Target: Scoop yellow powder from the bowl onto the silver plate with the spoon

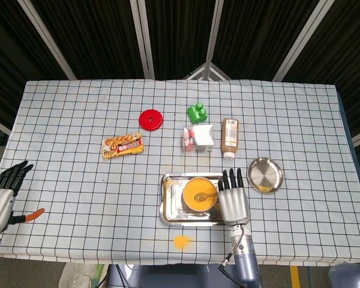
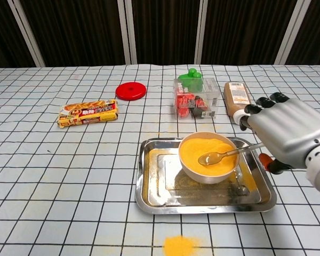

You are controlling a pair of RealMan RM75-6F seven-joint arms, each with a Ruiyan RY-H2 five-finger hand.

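Note:
A white bowl point(image 1: 198, 195) point(image 2: 208, 156) full of yellow powder stands inside a steel tray point(image 1: 166, 206) point(image 2: 144, 196) near the table's front edge. My right hand point(image 1: 234, 203) point(image 2: 288, 136) is just right of the bowl and holds the handle of a metal spoon point(image 1: 203, 196) point(image 2: 216, 156). The spoon's bowl lies on the powder surface, handle tilted up toward the hand. The silver plate point(image 1: 265, 174) sits right of the tray with a little yellow powder at its front rim; the chest view does not show it. My left hand point(image 1: 1, 198) stays open at the table's front left edge.
Spilled yellow powder point(image 1: 180, 241) point(image 2: 180, 246) lies in front of the tray. Behind the tray stand a clear box point(image 1: 198, 138), a brown bottle point(image 1: 230, 137) and a green toy point(image 1: 197, 112). A red lid point(image 1: 150, 119) and a snack packet point(image 1: 123, 145) lie further left.

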